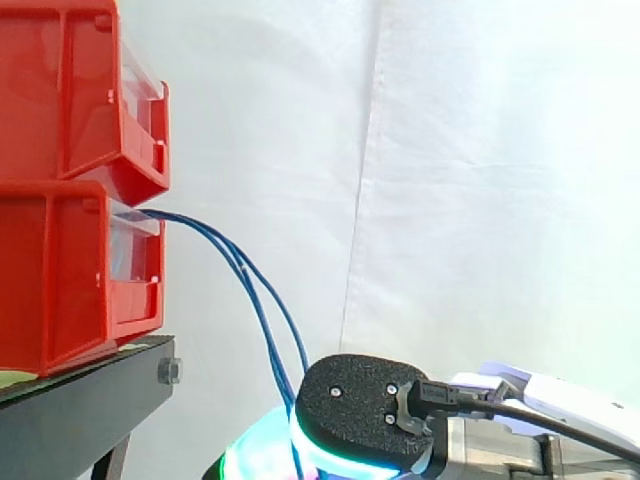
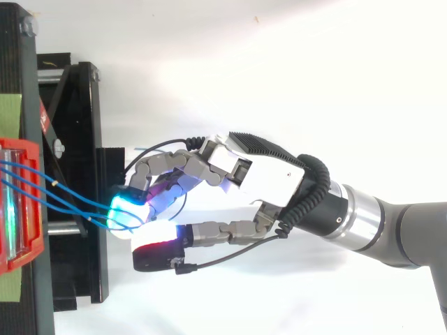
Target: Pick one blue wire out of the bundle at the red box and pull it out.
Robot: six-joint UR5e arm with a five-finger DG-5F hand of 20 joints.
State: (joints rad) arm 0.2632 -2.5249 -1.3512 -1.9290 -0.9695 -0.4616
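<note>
As the blue wires [image 1: 200,228] droop from the lower red box [image 1: 60,280], the curled fingers [image 2: 167,167] of my hand [image 2: 269,174] pinch them mid-span. I judge them light, limp and slick, so one strand needs a firm hold.

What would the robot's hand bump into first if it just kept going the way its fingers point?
Likely the black stand under the red box: the hand, pinching the blue wires, points left and sits low in the side view. Height is hard to judge.
</note>
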